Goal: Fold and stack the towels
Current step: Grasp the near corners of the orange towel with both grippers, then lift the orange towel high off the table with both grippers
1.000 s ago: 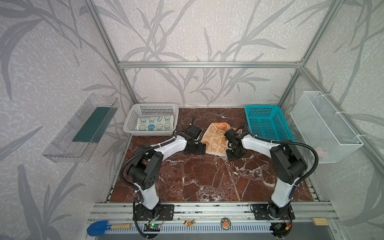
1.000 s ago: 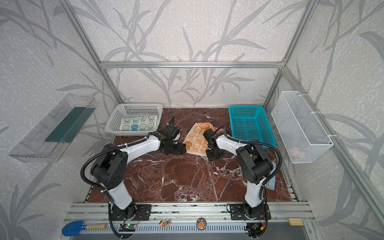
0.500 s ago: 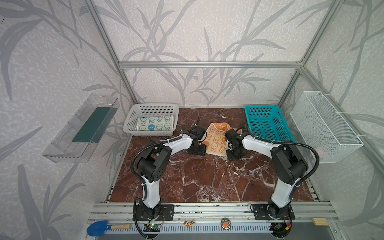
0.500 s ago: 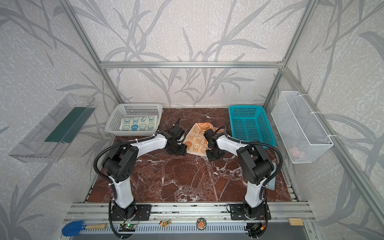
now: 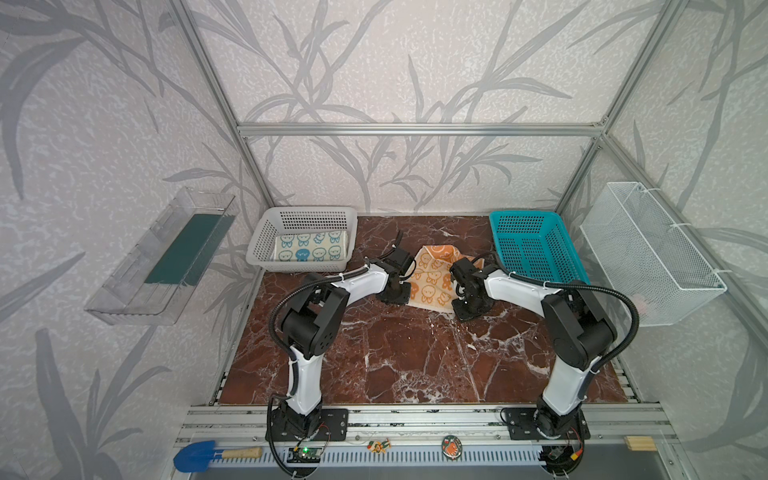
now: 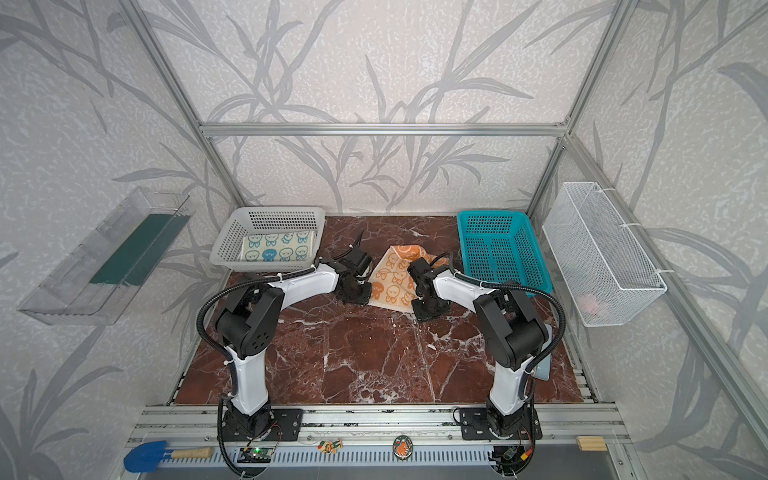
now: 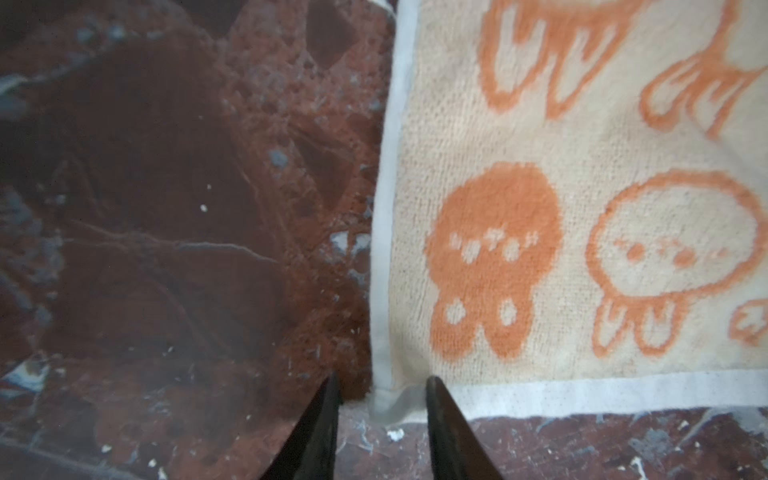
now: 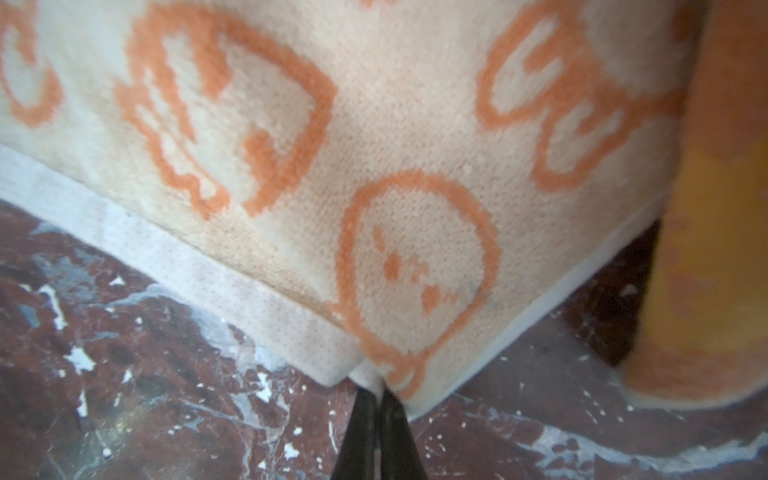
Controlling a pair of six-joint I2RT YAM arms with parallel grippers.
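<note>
Left tool (image 7: 381, 378): narrow, astride orange towel (image 7: 582, 270) corner | right tool (image 8: 377, 392): clamped on another corner | resting on marble surface (image 7: 166, 208)

The cream rectangular terry towel (image 7: 582, 270) bears orange bunnies and a white hem; the red-brown marble counter (image 7: 145, 208) is white-veined.

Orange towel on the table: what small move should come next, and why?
Probably close the left tool on its corner of the orange towel: it straddles the hem with a gap, while the right tool is already shut on the other near corner.
</note>
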